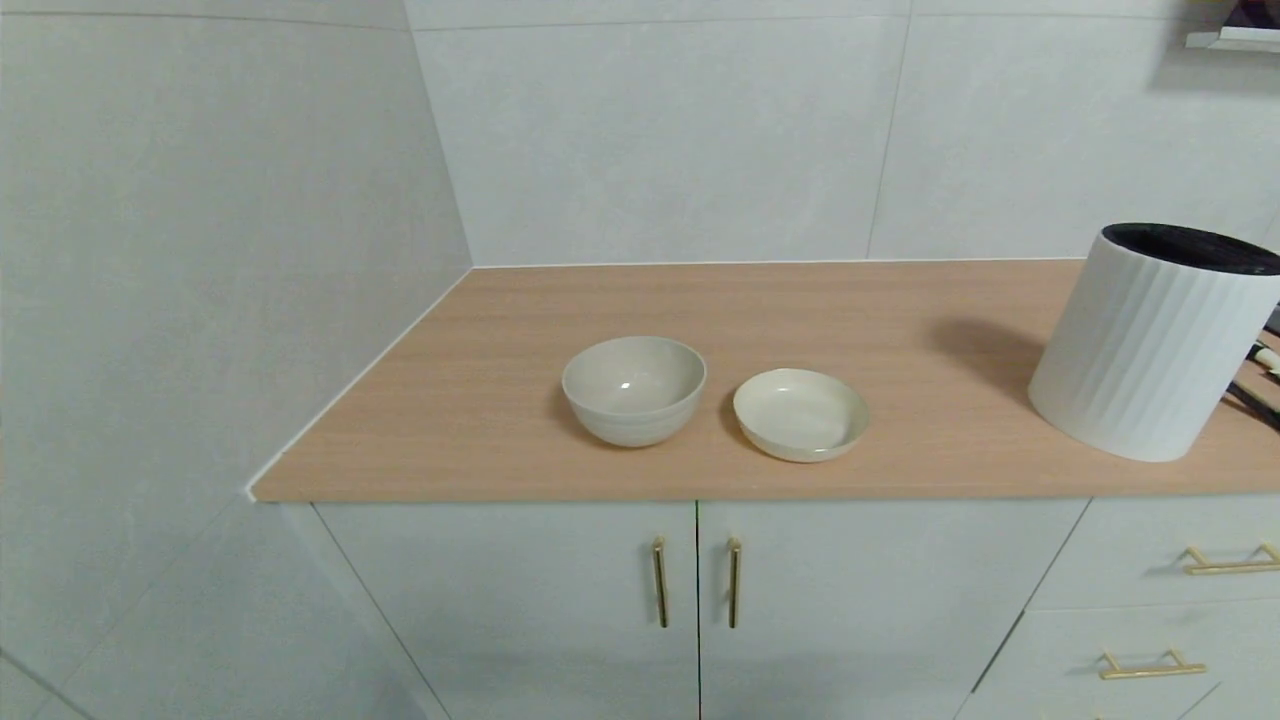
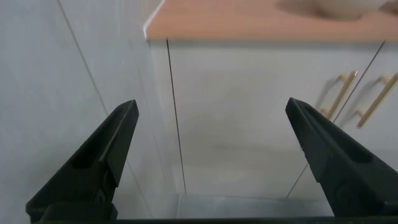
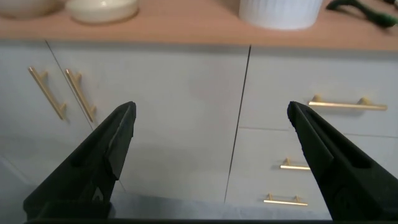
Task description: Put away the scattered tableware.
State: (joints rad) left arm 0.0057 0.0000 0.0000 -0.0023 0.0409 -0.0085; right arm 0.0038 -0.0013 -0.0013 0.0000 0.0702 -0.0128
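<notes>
A deep grey-beige bowl (image 1: 634, 389) stands on the wooden countertop (image 1: 480, 400), with a shallow cream dish (image 1: 801, 413) just to its right. Both are empty and upright. My left gripper (image 2: 211, 118) is open, held low in front of the white cabinet doors, below the counter's left end. My right gripper (image 3: 211, 118) is open too, low before the cabinet fronts; the cream dish (image 3: 102, 9) and a slice of the bowl (image 3: 25, 6) sit on the counter above it.
A ribbed white cylinder (image 1: 1155, 340) with a dark top stands at the counter's right, dark utensils (image 1: 1262, 385) lying beside it. Tiled walls close the back and left. Below are two doors with gold handles (image 1: 660, 582) and drawers (image 1: 1190, 560) on the right.
</notes>
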